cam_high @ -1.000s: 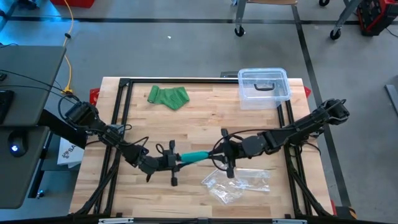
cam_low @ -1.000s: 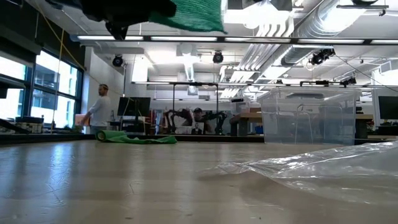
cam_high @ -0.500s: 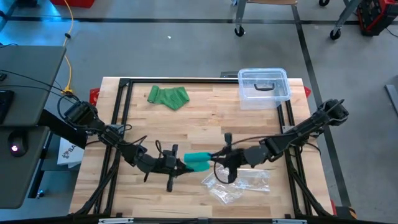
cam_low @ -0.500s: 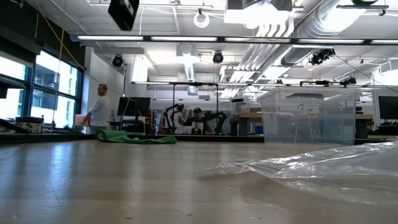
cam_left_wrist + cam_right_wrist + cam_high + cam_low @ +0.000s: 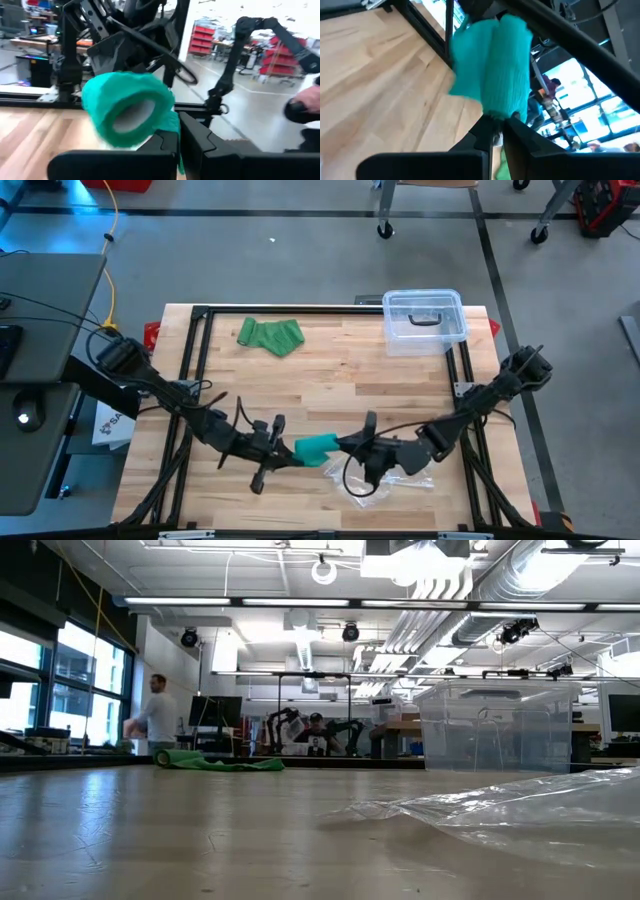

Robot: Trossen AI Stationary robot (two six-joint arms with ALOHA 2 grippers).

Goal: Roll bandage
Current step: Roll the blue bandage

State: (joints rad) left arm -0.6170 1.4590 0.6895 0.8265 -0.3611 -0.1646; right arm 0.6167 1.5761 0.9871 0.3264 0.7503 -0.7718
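Bandage: the teal bandage roll (image 5: pixel 318 448) hangs above the table's (image 5: pixel 330 370) 6 o'clock edge, now tighter and nearer that edge.
Left gripper (image 5: pixel 283 452): clenched on its 9 o'clock end.
Right gripper (image 5: pixel 345 444): clenched on its 3 o'clock end.
Meaning: rolling looks nearly finished.

Both grippers brought the bandage (image 5: pixel 317 448) nearer the table's front.

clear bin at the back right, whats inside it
Through the bin wall, only a small dark handle-shaped piece shows. The low view doesn't show that piece through the clear side; nothing else is visible inside.
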